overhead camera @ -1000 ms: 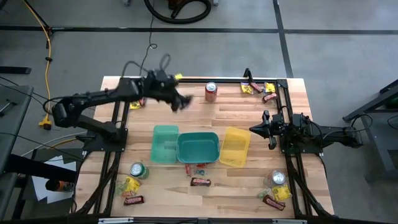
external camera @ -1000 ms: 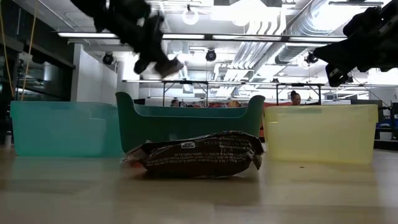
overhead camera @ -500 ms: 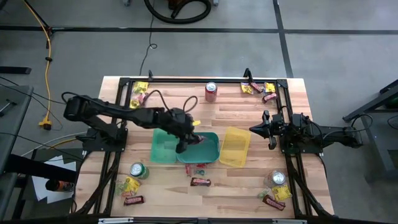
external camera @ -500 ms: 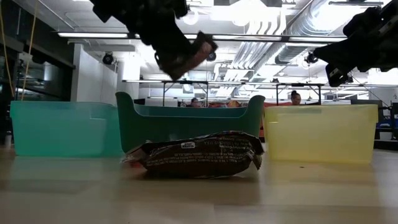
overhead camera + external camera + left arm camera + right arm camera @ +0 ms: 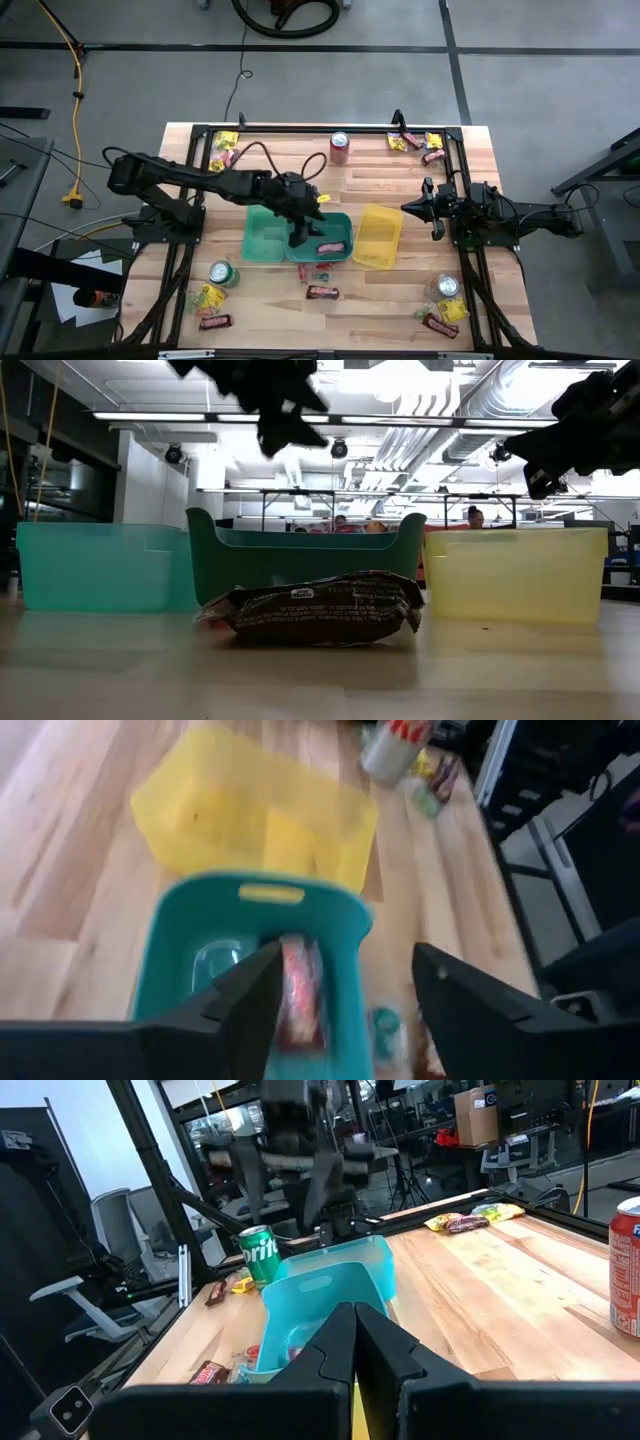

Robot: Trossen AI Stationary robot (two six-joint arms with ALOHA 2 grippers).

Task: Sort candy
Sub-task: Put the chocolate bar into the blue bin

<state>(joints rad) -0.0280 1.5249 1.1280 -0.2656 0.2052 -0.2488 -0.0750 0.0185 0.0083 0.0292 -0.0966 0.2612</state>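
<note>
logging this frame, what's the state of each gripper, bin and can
left gripper: open, above the teal bin
right gripper: shut, empty, beside the yellow bin
teal bin: upright, holds a dark red bar
yellow bin: upright, looks empty
red can: standing upright

A light wooden table (image 5: 380, 190) fills the middle of the overhead frame, edged by a black metal frame (image 5: 190, 190). At its centre three plastic bins sit side by side: a light teal bin (image 5: 262, 232) on the left, a darker teal bin (image 5: 320, 238) in the middle, and a yellow bin (image 5: 379, 236) on the right. A red soda can (image 5: 340, 147) stands near the top edge. A green soda can stands at lower left (image 5: 222, 273) and a silver and red can at lower right (image 5: 447, 287). Small piles of candy (image 5: 415, 143) lie in each corner, with a brown bar (image 5: 321, 292) below the bins.
</note>
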